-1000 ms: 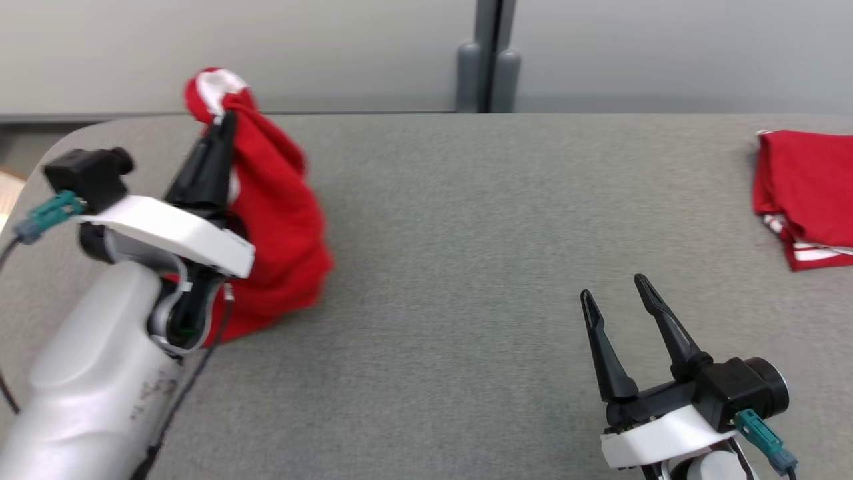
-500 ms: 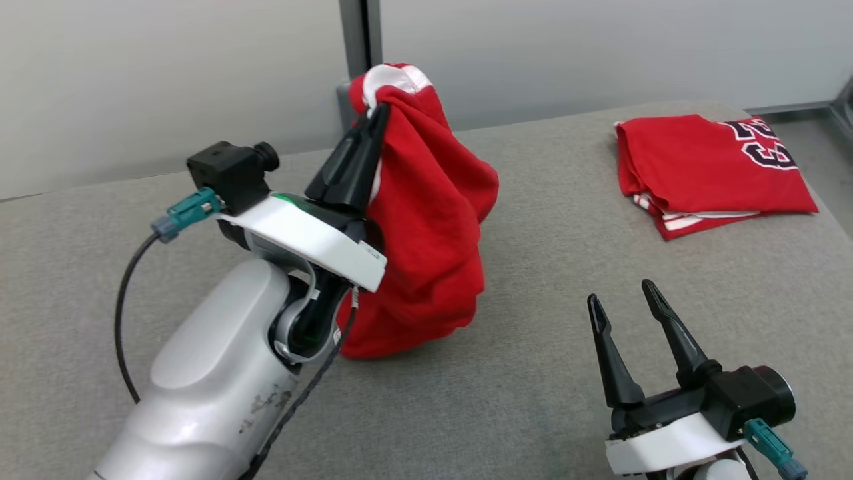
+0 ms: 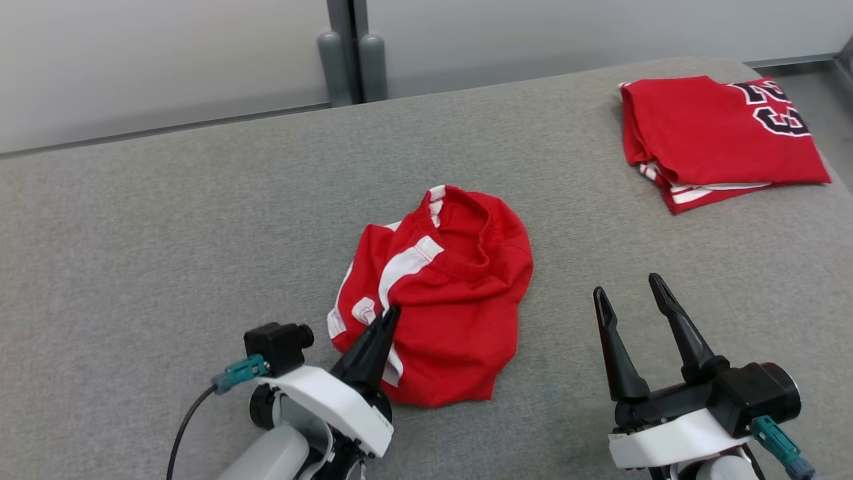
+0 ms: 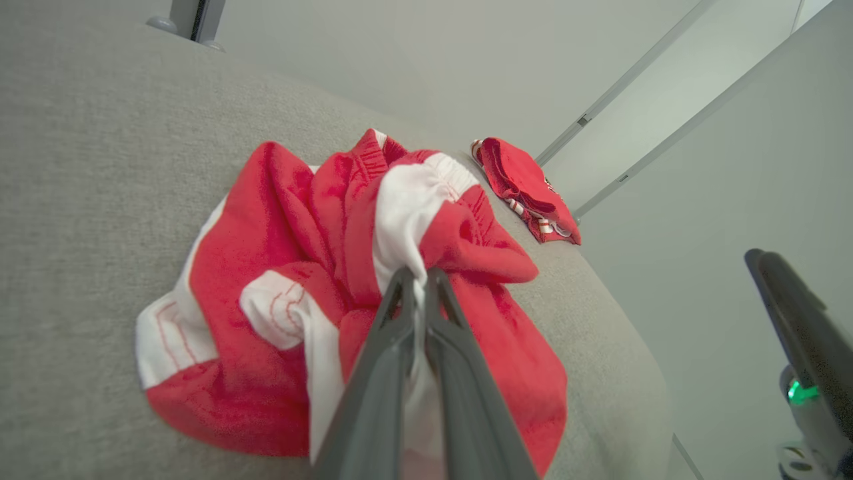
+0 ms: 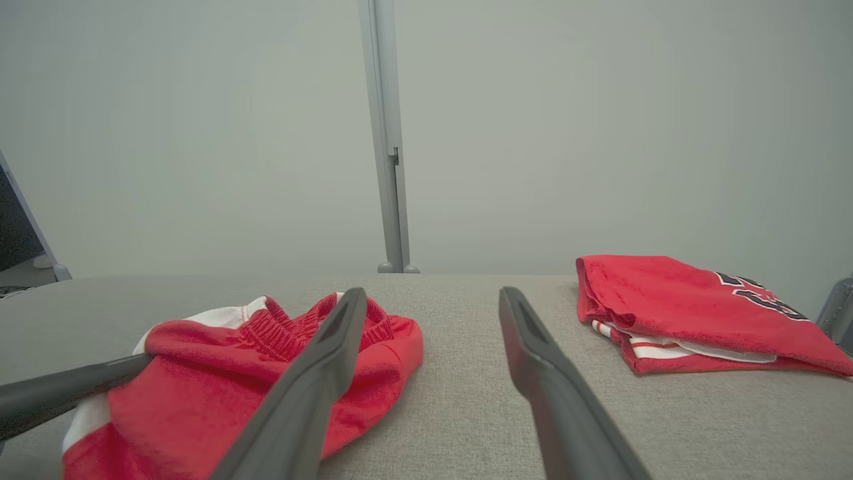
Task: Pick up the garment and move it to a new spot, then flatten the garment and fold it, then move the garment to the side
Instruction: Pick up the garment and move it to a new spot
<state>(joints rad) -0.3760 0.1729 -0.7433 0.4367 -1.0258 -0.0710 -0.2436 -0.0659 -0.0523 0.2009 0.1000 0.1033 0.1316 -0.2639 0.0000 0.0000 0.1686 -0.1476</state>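
One crumpled heap: red shorts [image 3: 460, 300] lay mid-surface [image 3: 166, 233], white stripe [image 4: 406, 207] pinched shut in my left jaws; right jaws gaped empty alongside. Relocation step, I judged. Next: release, then spread flat.

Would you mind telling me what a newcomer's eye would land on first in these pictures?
Most striking is the crumpled red garment with white stripes, heaped in the middle of the grey table. The left end effector is shut on its white stripe, while the right end effector stands open to its right. A folded red jersey lies at the far right corner.
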